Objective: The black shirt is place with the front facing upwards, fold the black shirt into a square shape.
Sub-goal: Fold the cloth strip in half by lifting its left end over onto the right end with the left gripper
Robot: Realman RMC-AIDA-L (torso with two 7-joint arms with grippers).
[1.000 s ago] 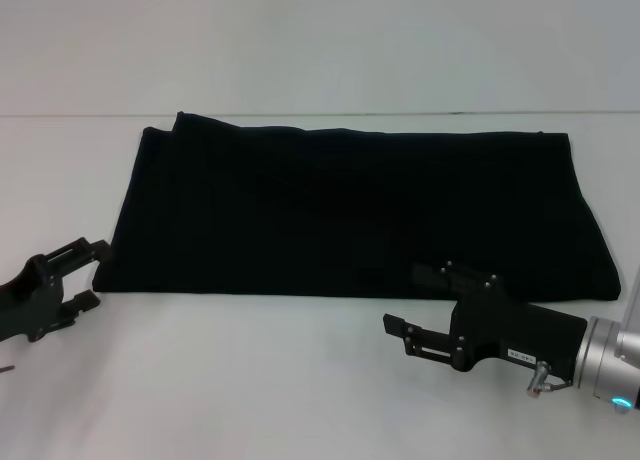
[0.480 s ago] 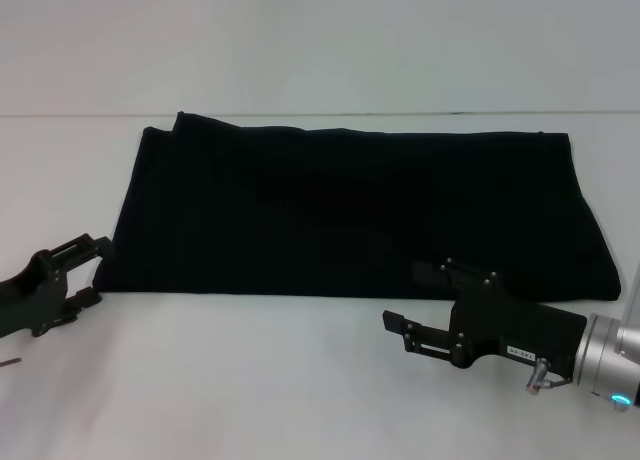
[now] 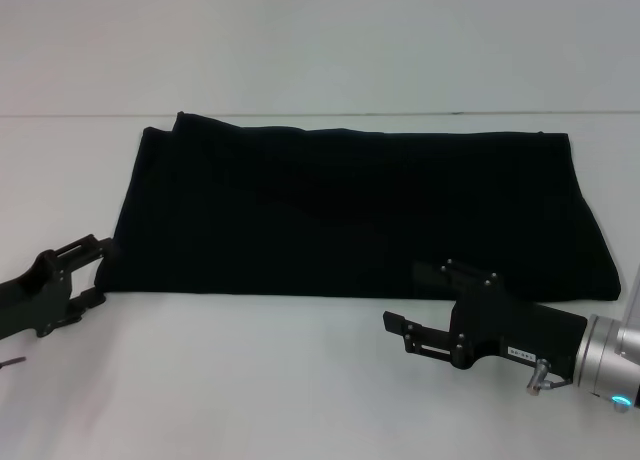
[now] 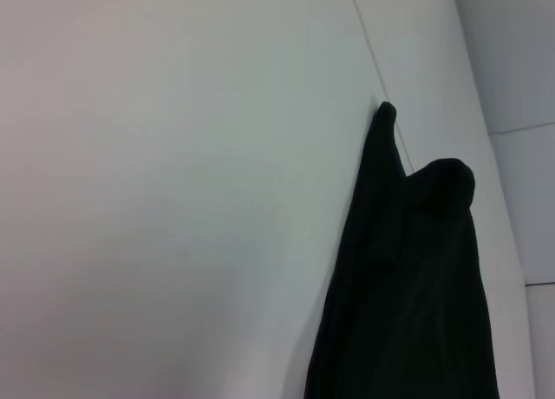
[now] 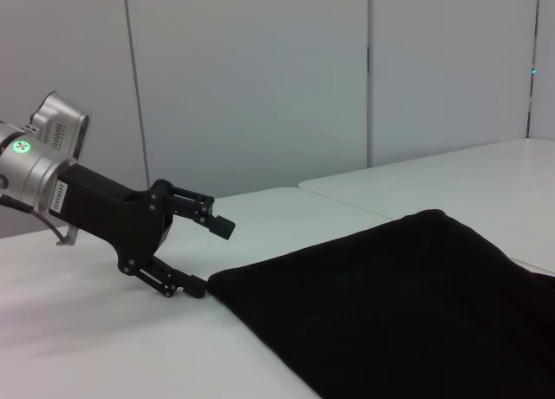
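We have the black shirt (image 3: 350,215) lying flat on the white table (image 3: 300,380), already folded into a long band that runs across the middle of our workspace, so what remains, as we judge it, is to bring the ends together into a square. Our left gripper (image 3: 88,270) sits low at the shirt's near left corner, its fingers (image 3: 80,248) spread apart with one above and one below the level of the cloth edge; in the right wrist view the same gripper (image 5: 206,256) shows its lower finger touching that corner, which reads to us as lining up to pinch it, though nothing is pinched yet. Our right gripper (image 3: 415,310) lies just in front of the shirt's near edge, toward the right of centre, pointing left along that edge; its fingers are parted too, the upper one dark against the cloth so we cannot tell whether it touches it. We place both tools along the near edge because that edge is the free one we can lift and carry over. The shirt looks plain black with no lettering showing, its far left corner slightly doubled into a small raised flap, its right end about as wide as its left, and faint creases running its length; the left wrist view shows the cloth (image 4: 408,304) as a dark folded ridge
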